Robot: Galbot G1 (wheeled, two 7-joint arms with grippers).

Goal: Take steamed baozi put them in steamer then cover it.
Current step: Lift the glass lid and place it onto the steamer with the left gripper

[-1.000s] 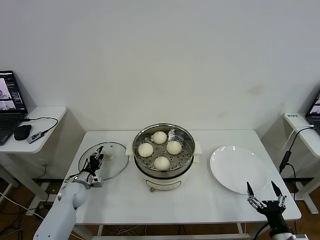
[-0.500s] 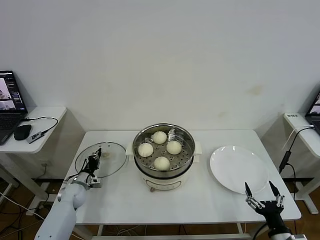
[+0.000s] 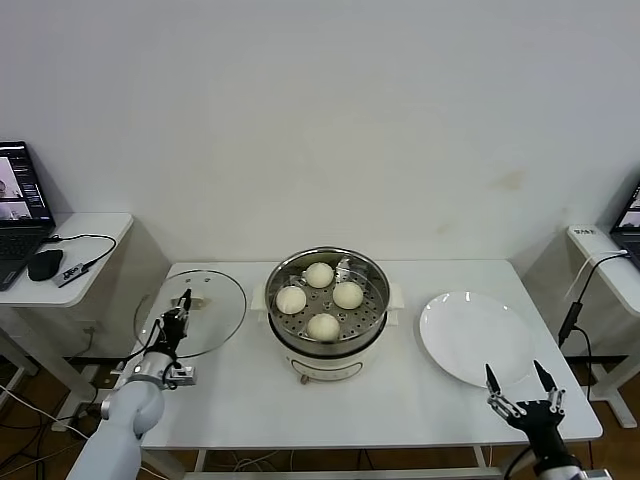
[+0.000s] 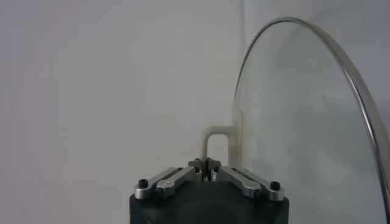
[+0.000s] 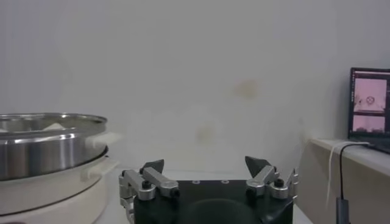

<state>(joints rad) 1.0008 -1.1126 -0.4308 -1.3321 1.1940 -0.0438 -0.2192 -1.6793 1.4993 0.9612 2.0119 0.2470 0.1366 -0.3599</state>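
Note:
Several pale steamed baozi (image 3: 322, 325) lie on the perforated tray inside the round steel steamer (image 3: 350, 347) at the table's middle. Left of it, the clear glass cover (image 3: 215, 310) hangs tilted above the table. My left gripper (image 3: 185, 300) is shut on its cream handle (image 4: 216, 143). In the left wrist view the jaws (image 4: 205, 167) pinch one leg of that handle, with the glass (image 4: 304, 122) beside it. My right gripper (image 3: 520, 385) stands open and holds nothing at the table's front right edge. It also shows in its own wrist view (image 5: 205, 164), where the steamer (image 5: 49, 143) stands off to one side.
A flat white plate (image 3: 475, 338) lies right of the steamer, just beyond the right gripper. A side table at the far left carries a laptop (image 3: 20, 200) and a mouse (image 3: 45, 264). Another small table (image 3: 605, 245) stands at the far right.
The left gripper closed on the cover's handle and raised it off the table, tilting it and carrying it slightly left. The right gripper drifted a little sideways.

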